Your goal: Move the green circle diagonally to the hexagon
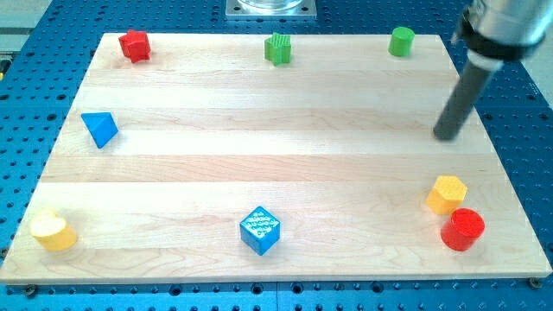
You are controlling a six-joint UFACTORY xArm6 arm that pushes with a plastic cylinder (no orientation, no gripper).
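The green circle (401, 41) is a small green cylinder at the view's top right of the wooden board (276, 164). The yellow hexagon (447, 193) sits at the view's lower right, touching or almost touching a red cylinder (463, 229) just below it. My tip (447, 136) rests on the board near the right edge, below and to the right of the green circle and above the hexagon, apart from both.
A red block (134, 45) sits at the top left, a green ridged block (277, 48) at the top middle, a blue triangle (100, 129) at the left, a yellow heart-like block (54, 231) at the bottom left, a blue cube (260, 230) at the bottom middle.
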